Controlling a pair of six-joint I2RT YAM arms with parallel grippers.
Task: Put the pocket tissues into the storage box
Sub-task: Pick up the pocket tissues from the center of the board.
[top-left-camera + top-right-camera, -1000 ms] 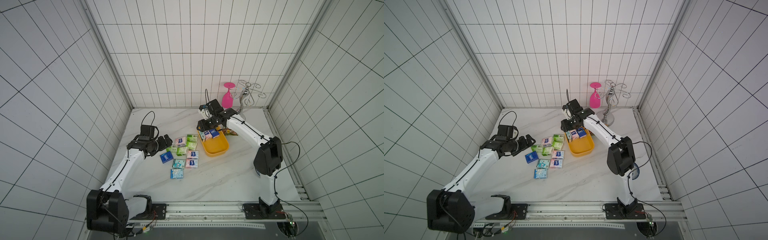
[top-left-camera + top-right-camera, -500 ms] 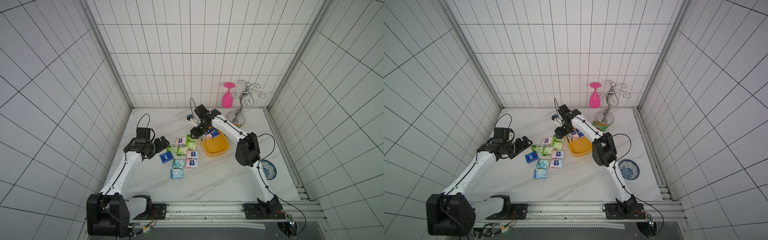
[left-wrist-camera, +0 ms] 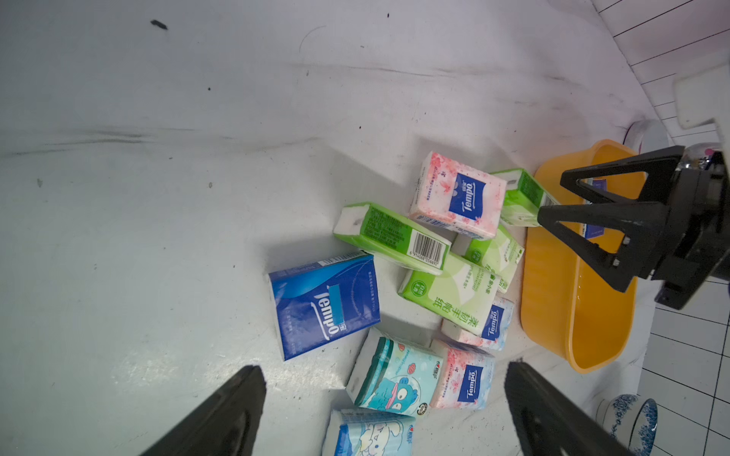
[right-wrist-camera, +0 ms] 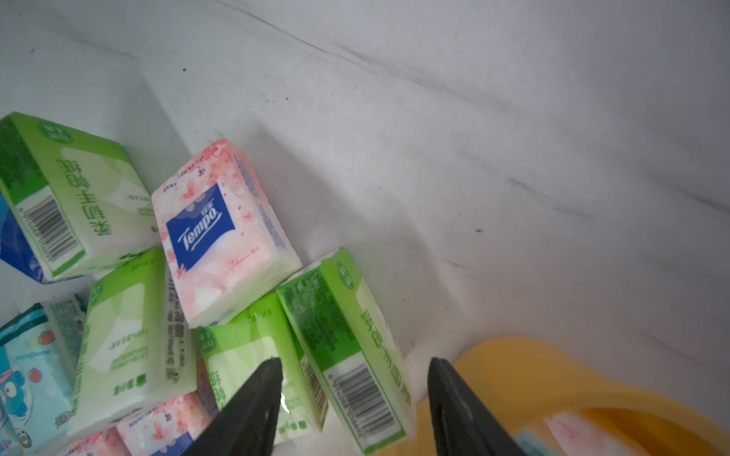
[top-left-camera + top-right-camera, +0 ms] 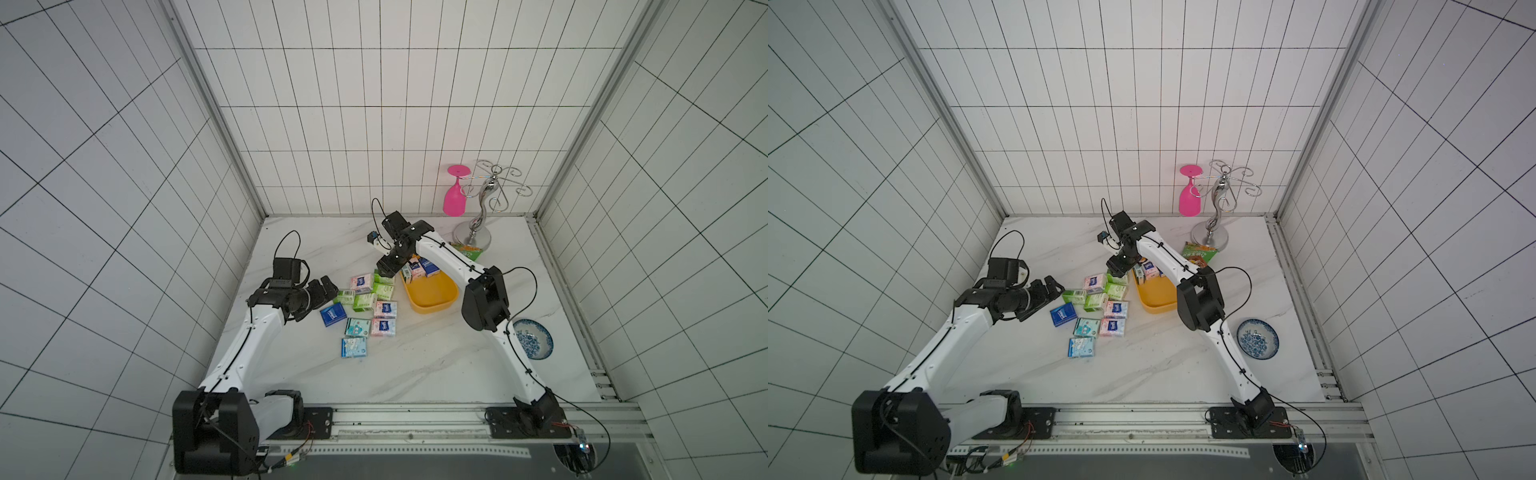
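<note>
a: where are the pocket tissues (image 5: 365,306) from your seat?

b: most lie in a loose cluster on the marble table (image 5: 415,374), just beside the storage box (image 5: 432,296). a few stand inside the box at its far end.

a: which way does the box run?

b: its long axis goes from the far end toward the near right in both top views. i see no common heading among the packets. the dark blue packet (image 3: 324,304) lies flat, and a green packet (image 3: 391,237) beside it is up on its long edge.

a: and the claws?

b: my left gripper (image 3: 385,410) is spread wide, empty, held well above the table beside the cluster. my right gripper (image 4: 355,398) is partly spread, hanging over a green packet on its edge (image 4: 347,347) next to the box rim, and nothing is between its fingers (image 4: 245,410). whether it touches that packet, i cannot tell.
</note>
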